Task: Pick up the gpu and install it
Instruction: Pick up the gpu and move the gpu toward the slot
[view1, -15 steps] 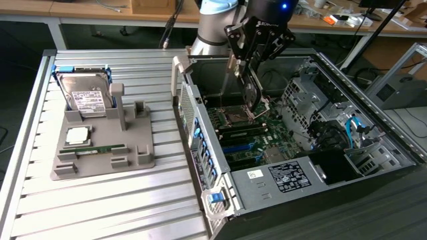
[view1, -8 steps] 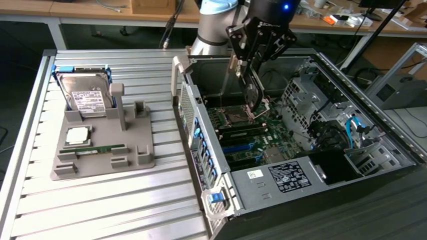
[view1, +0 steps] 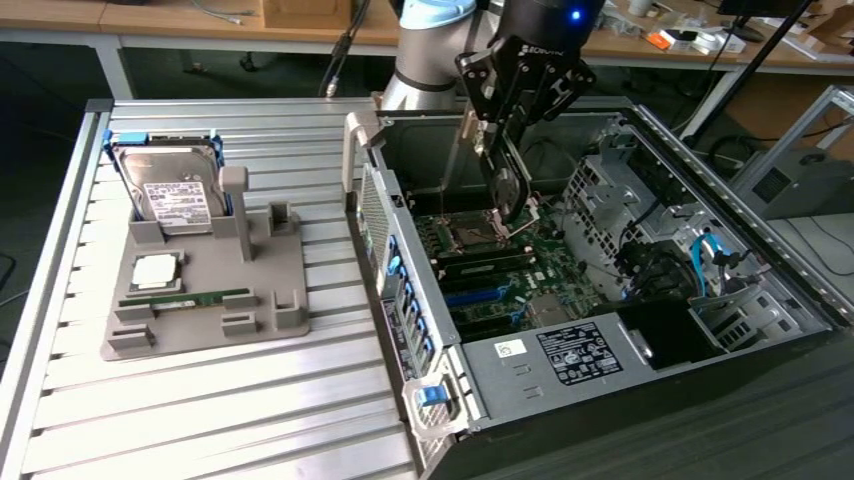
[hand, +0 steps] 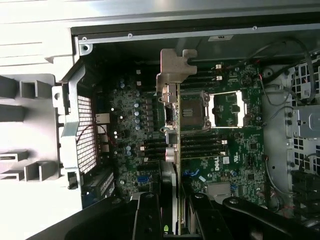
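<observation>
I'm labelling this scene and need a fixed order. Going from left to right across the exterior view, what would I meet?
hard drive → computer case's perforated wall → gpu, gripped in the tool above the motherboard → blue cable

arm (view1: 427, 60) comes in from above, gripper (view1: 507, 135) pointing straight down, pinched tight on the gpu (view1: 505, 188)

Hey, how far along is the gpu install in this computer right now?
Done: the gpu is picked up. In hand: the pincer grips it edge-down inside the open case, over the motherboard by the processor socket. Left: it is not yet seated in any slot.
</observation>
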